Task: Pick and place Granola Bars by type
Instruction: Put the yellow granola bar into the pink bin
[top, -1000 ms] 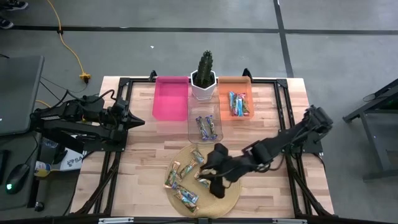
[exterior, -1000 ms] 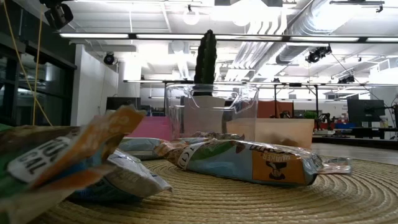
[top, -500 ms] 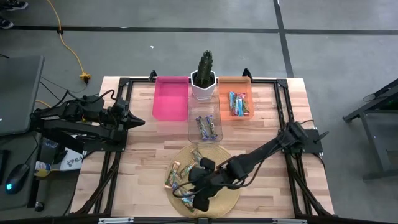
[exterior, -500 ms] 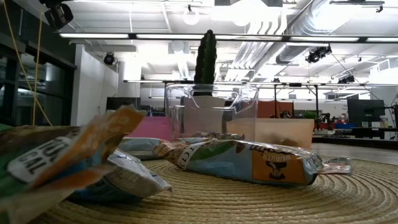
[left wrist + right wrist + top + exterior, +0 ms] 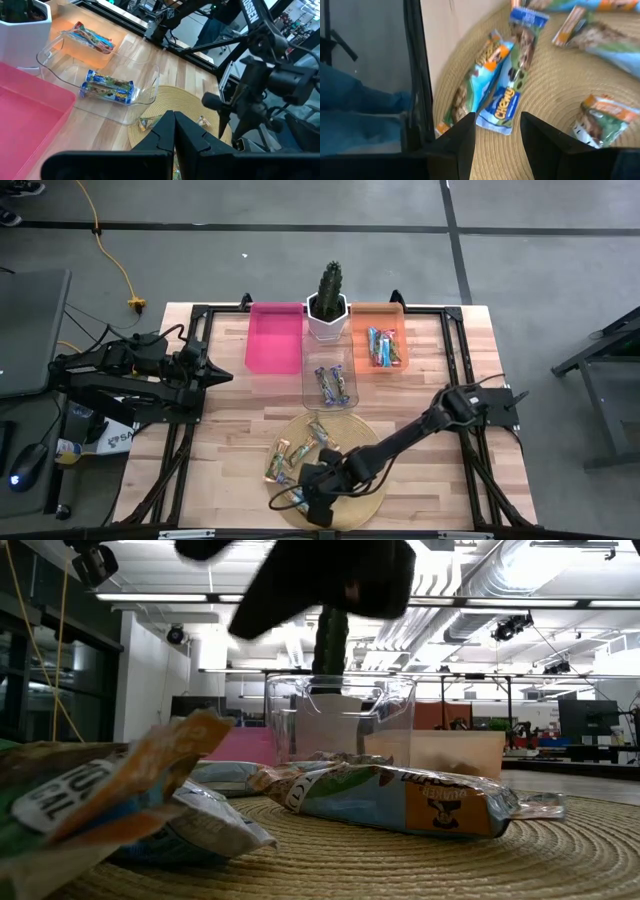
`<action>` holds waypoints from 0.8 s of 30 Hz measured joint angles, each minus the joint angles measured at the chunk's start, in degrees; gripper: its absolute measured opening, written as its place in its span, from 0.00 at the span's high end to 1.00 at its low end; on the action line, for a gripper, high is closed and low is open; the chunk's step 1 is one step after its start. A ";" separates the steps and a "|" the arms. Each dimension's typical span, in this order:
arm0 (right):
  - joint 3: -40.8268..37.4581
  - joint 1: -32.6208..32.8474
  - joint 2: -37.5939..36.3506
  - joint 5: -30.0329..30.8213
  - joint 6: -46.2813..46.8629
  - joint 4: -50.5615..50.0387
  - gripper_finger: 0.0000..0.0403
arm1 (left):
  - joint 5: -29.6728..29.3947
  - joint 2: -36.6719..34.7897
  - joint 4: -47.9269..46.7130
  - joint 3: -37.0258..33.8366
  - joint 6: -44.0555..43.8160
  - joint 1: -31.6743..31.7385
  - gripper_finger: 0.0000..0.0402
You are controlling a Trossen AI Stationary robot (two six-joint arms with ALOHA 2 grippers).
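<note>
Most Granola Bars (image 5: pixel 292 463) lie flat and scattered on the round woven mat (image 5: pixel 372 490) at the counter's near edge (shiny blue, orange and brown wrappers). Several sit in the far orange bin (image 5: pixel 378 311); others in the clear bin (image 5: pixel 312 388).

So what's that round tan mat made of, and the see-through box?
The round tan mat looks like woven straw or similar plant fibre: matte, with coiled ridges circling it. The see-through box seems to be clear hard plastic: glossy, with bright rim glints, and the wood and a blue-wrapped bar show through its walls.
</note>
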 joint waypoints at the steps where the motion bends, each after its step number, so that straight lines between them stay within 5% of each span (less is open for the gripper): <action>1: -0.02 0.13 0.21 0.00 -0.03 -0.02 0.65 | 0.00 -0.01 0.00 0.02 0.02 -0.01 1.00; 12: -0.02 0.89 0.67 6.19 6.59 -7.50 0.65 | 0.00 0.00 0.00 0.01 0.11 0.01 1.00; 17: -0.02 0.67 0.67 6.02 15.54 -15.80 0.65 | 0.00 -0.01 0.00 0.01 0.11 0.01 1.00; 24: -0.02 0.73 0.67 5.05 16.19 -15.93 0.65 | 0.00 0.00 0.00 0.00 0.08 0.01 1.00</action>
